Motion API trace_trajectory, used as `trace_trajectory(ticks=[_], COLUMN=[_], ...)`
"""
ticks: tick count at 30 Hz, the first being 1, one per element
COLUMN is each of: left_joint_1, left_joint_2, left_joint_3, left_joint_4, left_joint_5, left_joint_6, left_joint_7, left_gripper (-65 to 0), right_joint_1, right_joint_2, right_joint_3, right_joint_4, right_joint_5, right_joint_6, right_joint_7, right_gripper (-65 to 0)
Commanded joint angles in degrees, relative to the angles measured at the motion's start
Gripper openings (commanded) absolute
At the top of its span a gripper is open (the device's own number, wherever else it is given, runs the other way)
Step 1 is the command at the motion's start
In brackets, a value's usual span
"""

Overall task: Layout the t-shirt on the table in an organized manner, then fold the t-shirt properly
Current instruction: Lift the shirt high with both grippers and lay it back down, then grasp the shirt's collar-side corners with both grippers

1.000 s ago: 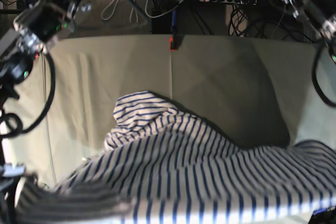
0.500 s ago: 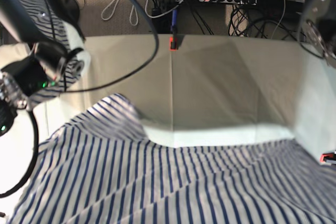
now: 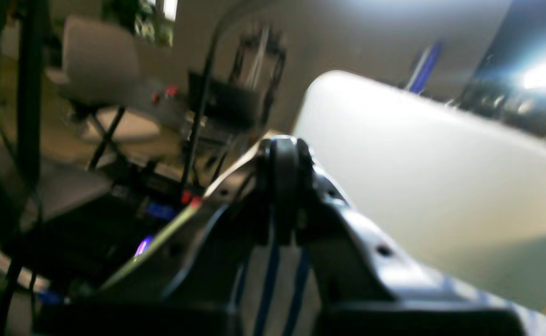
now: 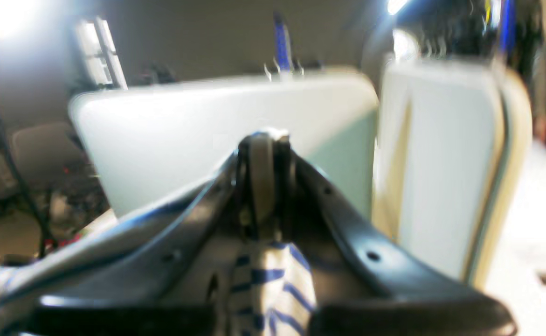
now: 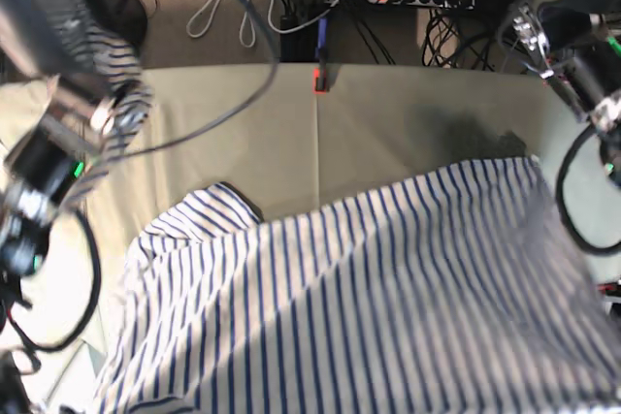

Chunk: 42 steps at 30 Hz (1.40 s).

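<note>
Base view shows the soft white blue-striped t-shirt [image 5: 369,307] stretched over the grey-green cloth counter [image 5: 291,133], since left claw [image 3: 282,233] and right claw [image 4: 261,228] each pinch its fabric, probably to spread it flat.

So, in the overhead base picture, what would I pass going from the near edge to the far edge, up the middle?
The white t-shirt with thin blue stripes → bare pale grey-green cloth of the table → small red clamp at the table's far edge → tangled dark cables on the floor.
</note>
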Motion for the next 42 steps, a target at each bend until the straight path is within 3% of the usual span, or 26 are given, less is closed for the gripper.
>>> trace_trajectory(ticks=[1, 6, 11, 15, 17, 20, 24, 27, 31, 36, 42], left_joint_1=[-3.45, -10.04, -16.63, -20.33, -22.70, -25.78, -28.77, -28.50, -21.82, -5.82, 11.32], left_joint_2=[-0.69, -0.52, -0.52, -0.78, -0.69, -0.87, -0.96, -1.22, -2.19, -1.48, 2.65], left_joint_3=[1.45, 4.88, 7.08, 7.43, 7.43, 7.52, 7.43, 6.99, 6.90, 6.82, 2.77], left_joint_4=[-1.66, -13.53, -24.08, -33.31, -38.50, -45.97, -51.15, -51.15, -48.17, -35.42, -24.96], left_joint_5=[1.06, 5.10, 5.63, 5.63, 5.36, 5.54, 5.63, 5.19, 5.01, 5.01, 5.01], left_joint_6=[0.08, 0.08, 0.08, 0.08, 0.08, 0.08, 0.08, 0.08, 0.08, 0.17, 0.17], left_joint_7=[-1.26, -1.26, -1.26, -1.26, -1.35, -1.35, -1.35, -1.35, -0.91, -1.00, -1.26], left_gripper=[-65.0, -65.0, -65.0, -64.7, -61.7, -50.5, -32.3, -28.6, -28.4, -28.7, -28.5], right_joint_1=[3.70, 11.70, 19.88, 24.63, 26.39, 27.70, 27.26, 25.33, 20.23, 11.00, -4.82], right_joint_2=[1.59, 6.25, 8.88, 8.97, 8.71, 7.74, 8.27, 8.36, 11.17, 13.01, 13.19], right_joint_3=[-1.38, -5.07, -13.68, -20.72, -23.00, -25.55, -26.96, -28.63, -28.37, -27.40, -22.04], right_joint_4=[-2.62, -22.76, -43.68, -58.54, -64.69, -69.44, -69.53, -69.53, -69.53, -67.59, -52.38], right_joint_5=[0.90, 0.90, 0.90, 0.90, 0.90, 0.90, 0.90, 0.90, 1.34, 1.34, 1.34], right_joint_6=[0.01, 0.01, 0.01, 0.01, -0.08, -0.08, 0.01, -0.08, -2.45, -3.33, -3.42], right_joint_7=[1.73, 4.89, 15.09, 24.06, 28.46, 32.68, 32.15, 32.06, 29.95, 29.77, 26.61], right_gripper=[-65.0, -65.0, -65.0, -63.6, -57.8, -44.9, -27.4, -21.2, -20.2, -20.0, -20.2])
